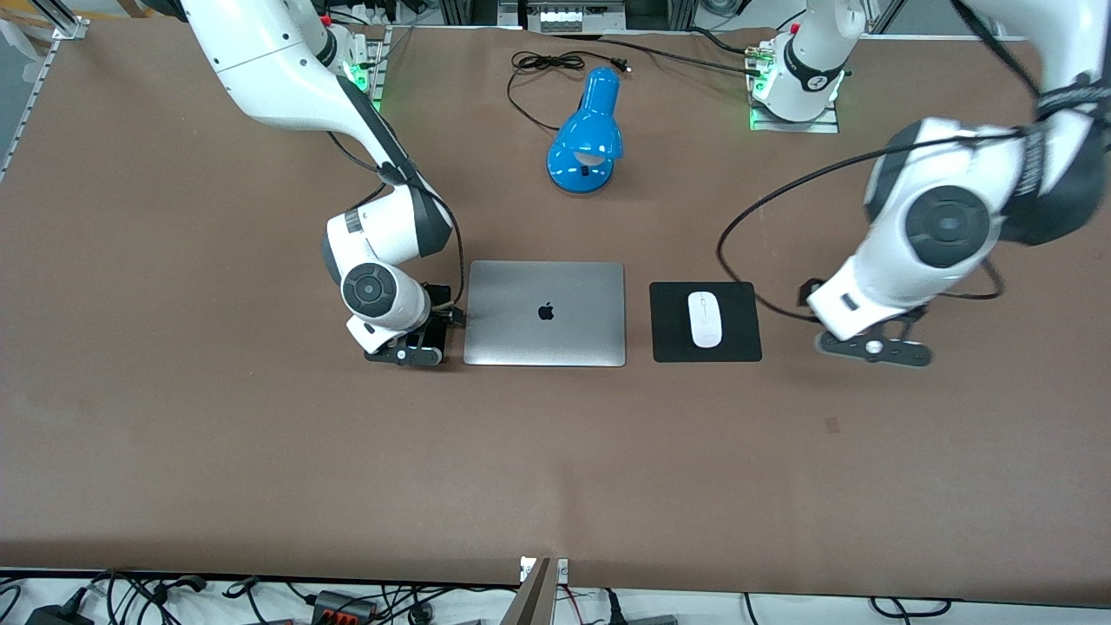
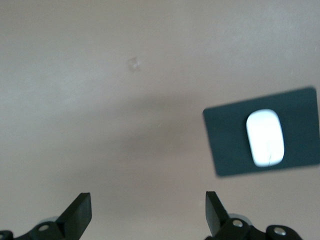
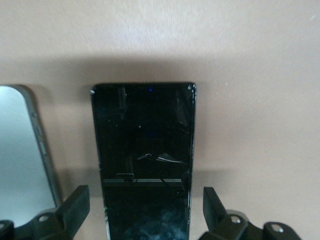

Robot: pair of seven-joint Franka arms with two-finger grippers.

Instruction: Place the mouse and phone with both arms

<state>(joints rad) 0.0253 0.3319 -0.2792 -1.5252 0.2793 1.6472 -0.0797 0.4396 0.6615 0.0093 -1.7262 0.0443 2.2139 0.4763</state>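
The white mouse lies on the black square pad; it also shows in the left wrist view. My left gripper is open and empty over bare table, beside the pad toward the left arm's end. The black phone lies flat on the table next to the laptop's edge. My right gripper is low over it, open, with a finger at each long side of the phone and a gap on both sides. In the front view the right hand hides part of the phone.
A closed silver laptop lies between the right gripper and the pad. A blue desk lamp with its black cord lies farther from the front camera, toward the arm bases.
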